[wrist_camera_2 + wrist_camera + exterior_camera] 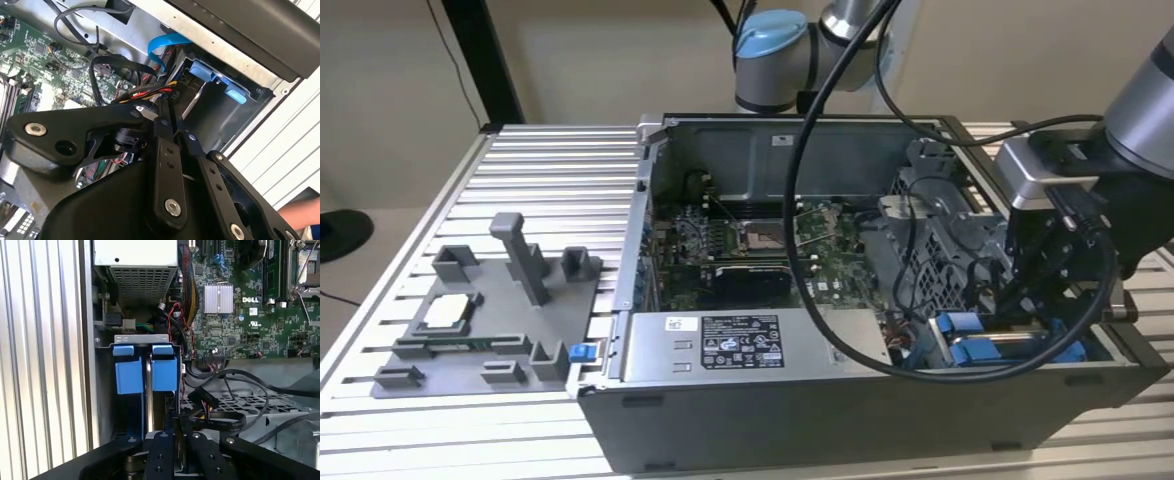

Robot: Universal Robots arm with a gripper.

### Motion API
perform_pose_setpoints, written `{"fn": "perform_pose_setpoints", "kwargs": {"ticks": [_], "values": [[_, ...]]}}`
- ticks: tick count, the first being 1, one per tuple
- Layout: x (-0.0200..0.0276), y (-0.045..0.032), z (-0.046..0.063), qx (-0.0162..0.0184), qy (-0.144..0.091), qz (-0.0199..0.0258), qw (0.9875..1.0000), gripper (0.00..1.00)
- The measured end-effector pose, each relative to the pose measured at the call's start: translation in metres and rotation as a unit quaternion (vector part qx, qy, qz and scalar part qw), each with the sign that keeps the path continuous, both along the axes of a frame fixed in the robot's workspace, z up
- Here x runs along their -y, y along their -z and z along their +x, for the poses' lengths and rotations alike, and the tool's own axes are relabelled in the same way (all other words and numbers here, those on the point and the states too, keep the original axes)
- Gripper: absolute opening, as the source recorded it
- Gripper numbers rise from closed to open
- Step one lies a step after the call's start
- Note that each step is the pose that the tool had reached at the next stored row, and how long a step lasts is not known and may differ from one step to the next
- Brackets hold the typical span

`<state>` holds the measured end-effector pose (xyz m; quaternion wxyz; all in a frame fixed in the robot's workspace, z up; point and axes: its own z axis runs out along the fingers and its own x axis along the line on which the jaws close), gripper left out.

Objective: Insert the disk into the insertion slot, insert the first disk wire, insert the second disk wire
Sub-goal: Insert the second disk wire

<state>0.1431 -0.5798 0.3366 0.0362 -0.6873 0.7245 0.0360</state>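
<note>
The disk sits edge-up in the insertion slot, its silver side showing between the slot's blue tabs. In the exterior view those tabs lie at the case's near right corner. My gripper reaches down into that corner, right over the disk's end. In both wrist views its black fingers stand close together, gripper pinching the plug of a disk wire. The red, yellow and black wire bundle runs to the fingertips, gripper, beside the disk.
A grey labelled power-supply box fills the case's front. The motherboard lies behind it, a grey metal drive cage beside the arm. A blue flat cable loops near the bay. A grey fixture stands at the exterior view's left. A hand shows outside the case.
</note>
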Motion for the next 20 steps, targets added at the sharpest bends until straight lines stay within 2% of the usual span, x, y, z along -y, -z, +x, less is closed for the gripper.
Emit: {"fn": "perform_pose_setpoints", "kwargs": {"ticks": [13, 16, 20], "values": [[-0.0002, 0.0043, 0.0001, 0.0000, 0.000, -0.0001, 1.0000, 0.00], [0.0017, 0.0017, 0.0001, 0.0000, 0.000, -0.0030, 1.0000, 0.00], [0.0002, 0.0051, 0.0001, 0.0000, 0.000, 0.0014, 1.0000, 0.00]]}}
